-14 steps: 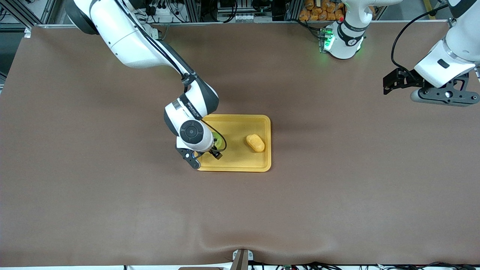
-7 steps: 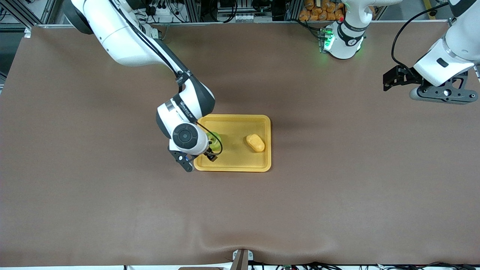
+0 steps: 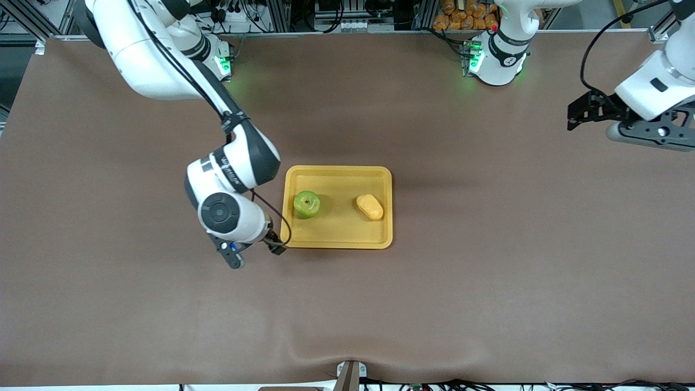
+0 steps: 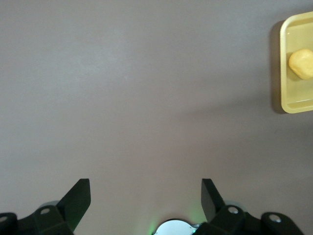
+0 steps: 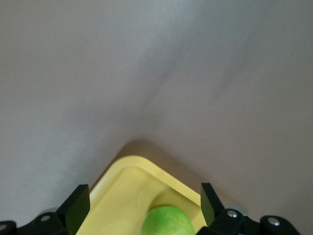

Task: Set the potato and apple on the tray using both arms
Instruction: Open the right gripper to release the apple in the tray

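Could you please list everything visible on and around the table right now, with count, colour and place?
flat rectangular yellow plastic tray: one, yellow, middle of the brown table.
round yellow-green apple: one, green, on the tray, toward the right arm's end.
oblong yellow-orange potato: one, yellow-orange, on the tray, beside the apple, toward the left arm's end.
right gripper: one, dark, open, empty, over the table just off the tray's corner.
left gripper: one, dark, open, empty, waiting over the left arm's end of the table.

Bright even overhead light, soft shadows, sharp focus.
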### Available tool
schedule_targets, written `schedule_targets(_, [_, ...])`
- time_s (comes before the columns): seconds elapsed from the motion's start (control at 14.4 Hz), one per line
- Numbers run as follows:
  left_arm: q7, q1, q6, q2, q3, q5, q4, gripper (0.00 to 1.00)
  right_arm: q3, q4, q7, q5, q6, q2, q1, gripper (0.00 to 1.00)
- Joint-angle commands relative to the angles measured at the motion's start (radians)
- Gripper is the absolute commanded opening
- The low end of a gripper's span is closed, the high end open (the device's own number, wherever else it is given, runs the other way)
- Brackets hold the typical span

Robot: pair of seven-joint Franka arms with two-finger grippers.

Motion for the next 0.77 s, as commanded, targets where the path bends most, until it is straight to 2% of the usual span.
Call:
schedule_targets(0.0, [0.012, 0.025, -0.027, -0.007, -0.006, 0.000, 0.027, 1.00, 0.015, 0.016, 0.001, -0.026, -0.037, -0.030, -0.024, 1.00])
schedule_targets(0.28, [0.012, 0.025, -0.010, 0.015, -0.013, 0.001, 0.057, 1.00, 0.027, 0.016, -0.067, -0.086, -0.100, -0.113, -0.051, 1.00])
schedule_targets(0.42, [0.013, 0.022, -0.009, 0.070, -0.014, 0.000, 0.129, 1.00, 0.118, 0.016, -0.068, -0.086, -0.146, -0.142, -0.152, 1.00])
schedule_targets(0.56, [0.015, 0.020, -0.012, 0.084, -0.014, 0.001, 0.146, 1.00, 0.211, 0.016, -0.068, -0.087, -0.167, -0.167, -0.252, 1.00])
schedule_targets(0.7, [0.013, 0.020, -0.012, 0.084, -0.014, 0.001, 0.146, 1.00, 0.234, 0.018, -0.068, -0.087, -0.189, -0.184, -0.287, 1.00])
